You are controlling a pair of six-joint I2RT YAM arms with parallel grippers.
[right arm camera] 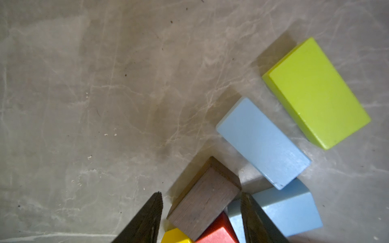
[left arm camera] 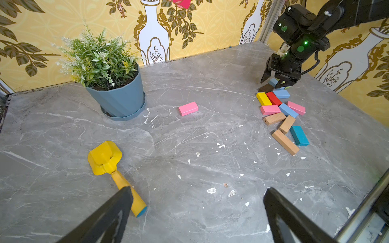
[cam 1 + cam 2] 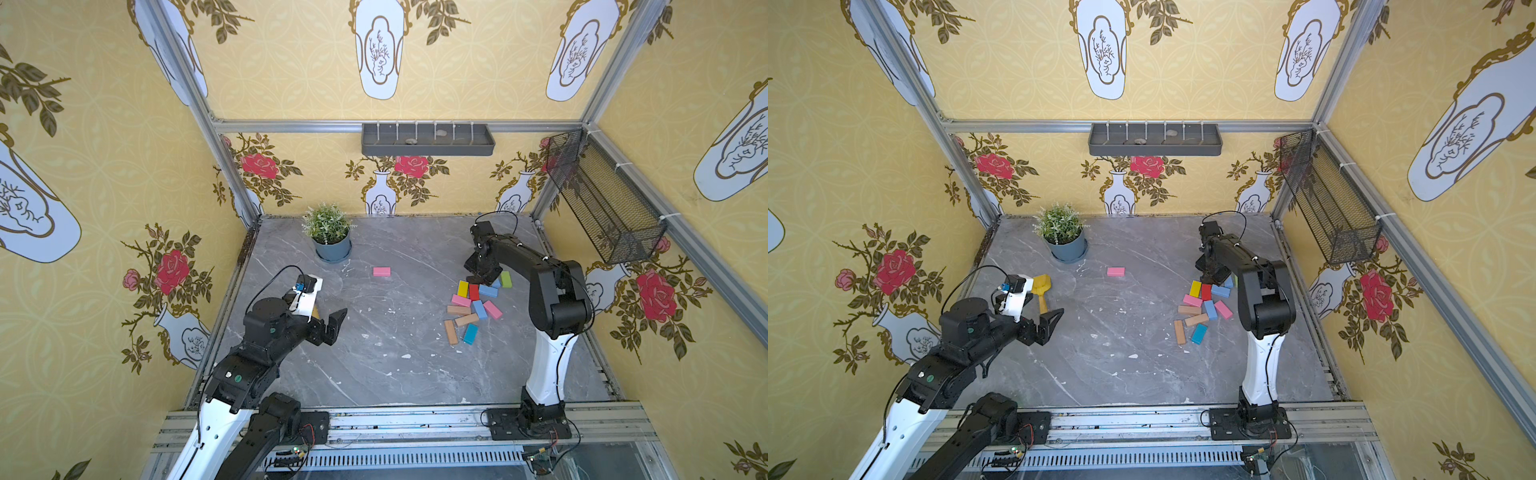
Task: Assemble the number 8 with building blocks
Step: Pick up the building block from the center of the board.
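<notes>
Dark brown block lies tilted between the right jaws.

grey marble table, blocks, potted plant, scoop

Bright even light, soft shadows; top views warp at edges; right wrist pic dimmer, maybe blurry.
</notes>
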